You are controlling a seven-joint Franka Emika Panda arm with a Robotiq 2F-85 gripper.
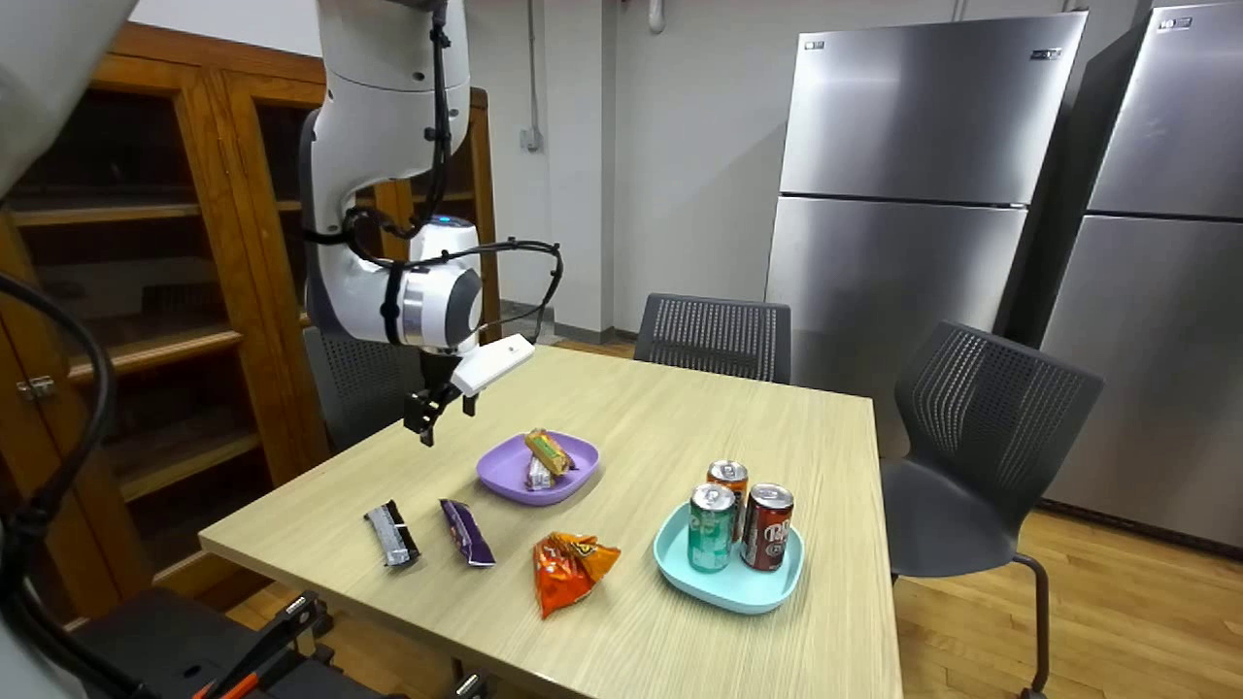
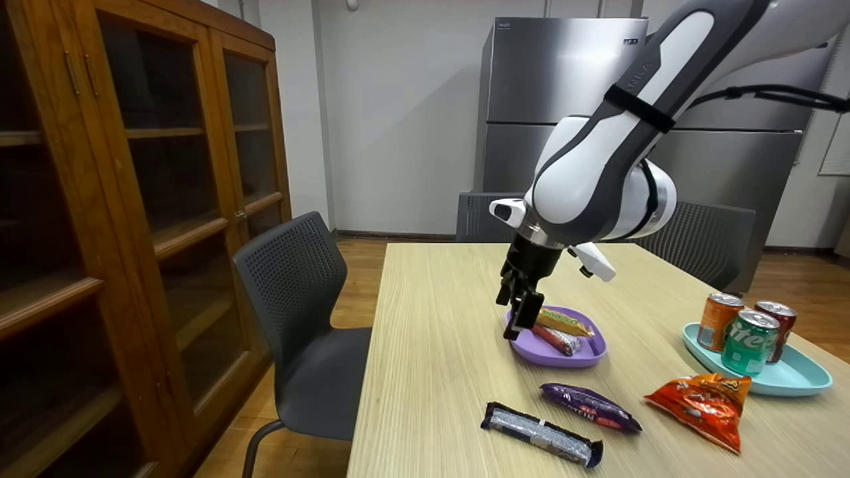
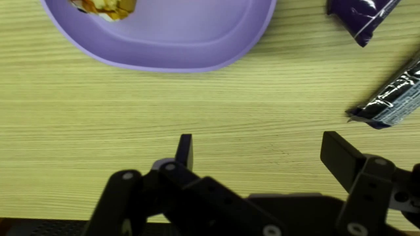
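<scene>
Jaws hang spread above the surface (image 3: 98, 131); in the wrist view, purple plate (image 3: 183, 29) at eleven o'clock, purple bar (image 3: 361, 14) at one, black bar (image 3: 393, 98) at two.

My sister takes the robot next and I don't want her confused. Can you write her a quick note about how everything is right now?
Gripper: open, holding nothing, above the table near the purple plate.
Done: the gold bar and red-and-silver bar are on that plate; the orange can, green can and dark red can stand on the blue plate.
Left over: the purple bar, black-and-silver bar and orange chip bag lie on the table, on neither plate.
</scene>
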